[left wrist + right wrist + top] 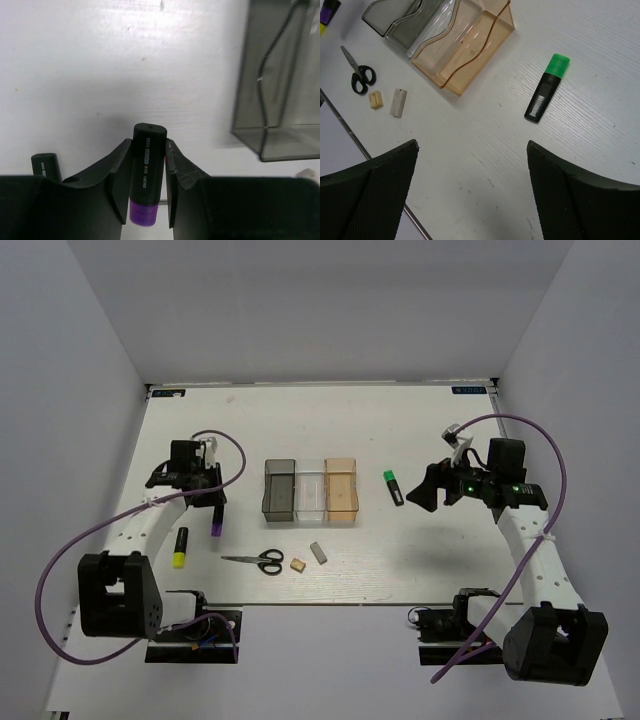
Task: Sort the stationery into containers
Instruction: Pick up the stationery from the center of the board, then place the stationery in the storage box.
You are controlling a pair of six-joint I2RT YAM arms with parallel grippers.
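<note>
**Now: left end effector [217, 512] clamped on the purple highlighter [217, 526], right end effector [426, 494] wide open**

From above, the clear bin [311, 488] stands mid-table [330, 420], touching the smoky grey bin [279, 490] on its left and the amber bin [342, 489] on its right. The held purple highlighter is left of the clear bin, beyond the grey one. The yellow highlighter [180, 548] lies farther left and nearer the arm bases. Nearer than the clear bin lie the scissors [256, 560], the tan block [298, 564] and the grey eraser [318, 552]. The green highlighter [393, 487] lies right of it, past the amber bin.

On the left wrist view, both fingers press the highlighter's black barrel, its purple end toward the camera. Whether it is off the table cannot be told.

On the right wrist view, the jaws stand far apart and hold nothing, with the green highlighter lying on the table beyond them, apart from the amber bin.
</note>
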